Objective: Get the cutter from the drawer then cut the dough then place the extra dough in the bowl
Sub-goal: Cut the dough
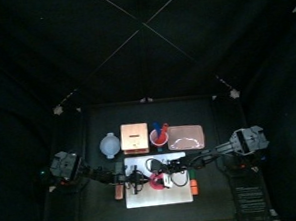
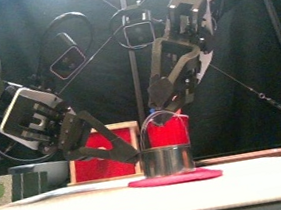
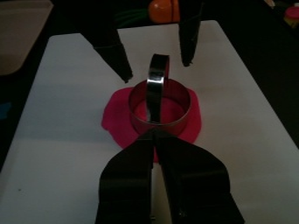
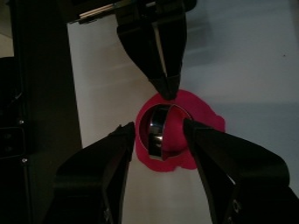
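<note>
The cutter stood on the dough at the middle of the board. The right gripper hung wide astride its handle, likely to press. The left gripper, pinched closed, met its side, seemingly to steady it.

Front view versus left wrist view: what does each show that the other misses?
Of the two, only the front view shows the red drawer front and the bowl behind the board. The left wrist view looks down into the cutter, dough inside its ring, and an orange toy beyond. Both show the left claw shut on the cutter's rim and the right claw open over its handle.
</note>
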